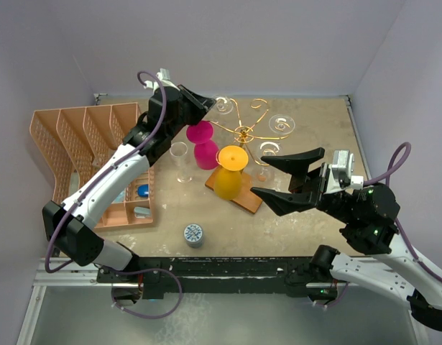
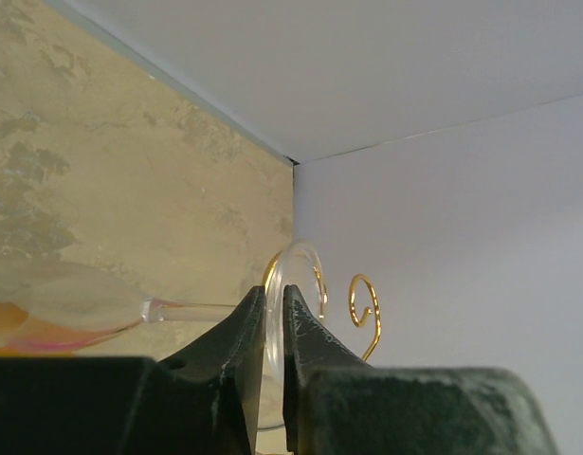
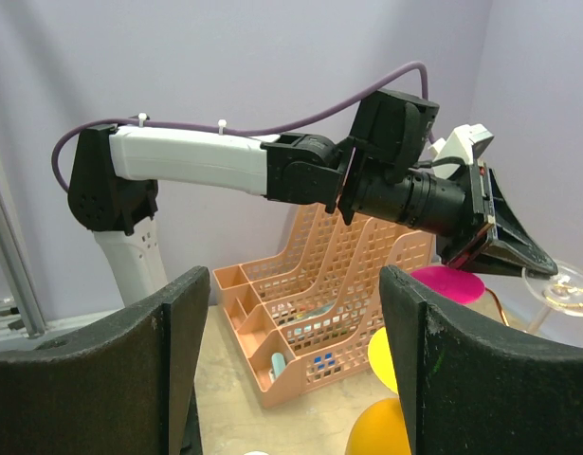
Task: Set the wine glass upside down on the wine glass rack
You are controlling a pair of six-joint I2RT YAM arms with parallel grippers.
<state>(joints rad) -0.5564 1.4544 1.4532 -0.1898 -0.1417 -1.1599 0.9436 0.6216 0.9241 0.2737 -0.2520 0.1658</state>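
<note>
The gold wire wine glass rack stands on its brown wooden base mid-table. A pink glass and a yellow glass hang on it upside down, and clear glasses hang on the right arms. My left gripper is shut on the round foot of a clear wine glass at the rack's back-left scroll. In the left wrist view the jaws pinch the foot; the stem and bowl run left, with a gold scroll behind. My right gripper is open and empty, right of the rack.
An orange plastic divided basket stands at the left, also in the right wrist view. Another clear glass stands upright between basket and rack. A small round blue-patterned object lies near the front edge. Walls close in behind and on both sides.
</note>
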